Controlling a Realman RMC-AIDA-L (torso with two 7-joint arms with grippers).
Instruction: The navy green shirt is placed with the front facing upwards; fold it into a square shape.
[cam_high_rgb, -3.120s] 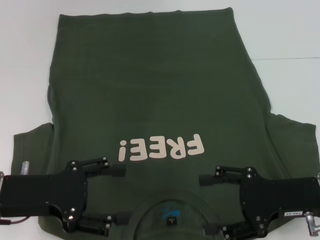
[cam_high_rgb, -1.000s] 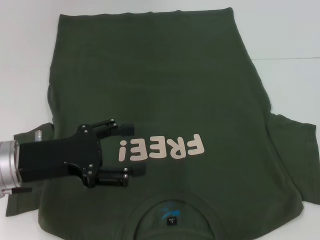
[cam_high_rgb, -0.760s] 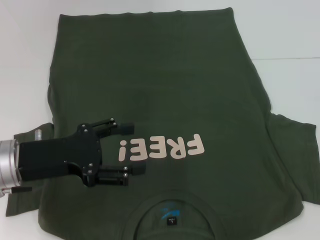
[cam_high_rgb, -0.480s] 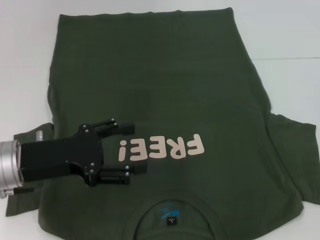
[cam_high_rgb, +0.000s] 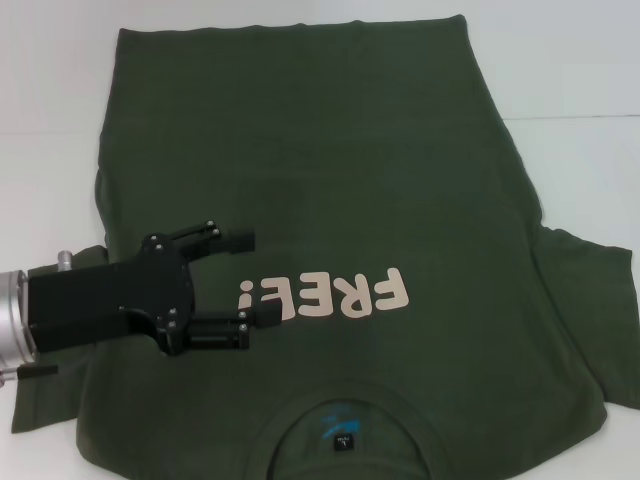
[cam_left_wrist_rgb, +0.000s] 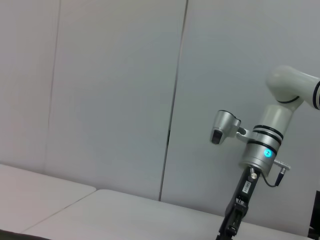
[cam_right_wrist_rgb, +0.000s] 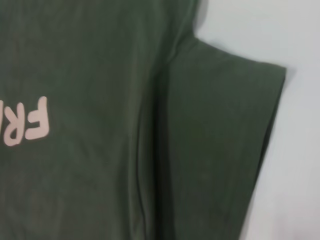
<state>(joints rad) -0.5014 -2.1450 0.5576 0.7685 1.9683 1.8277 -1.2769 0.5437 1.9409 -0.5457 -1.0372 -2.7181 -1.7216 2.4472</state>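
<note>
We see the navy green shirt (cam_high_rgb: 330, 180) flat, front up, on the white table (cam_high_rgb: 580, 80). Left gripper (cam_high_rgb: 254, 278) hovers w/ fingers spread, "FREE!" lettering (cam_high_rgb: 325, 295) just beyond fingertips. Right gripper out of frame.

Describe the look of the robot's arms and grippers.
The left gripper has a boxy black body, thin black linkage fingers with silver screws, and a silver cylindrical wrist. The right arm is white, with black rings, a glowing blue light, a grey camera and a thin cable.
</note>
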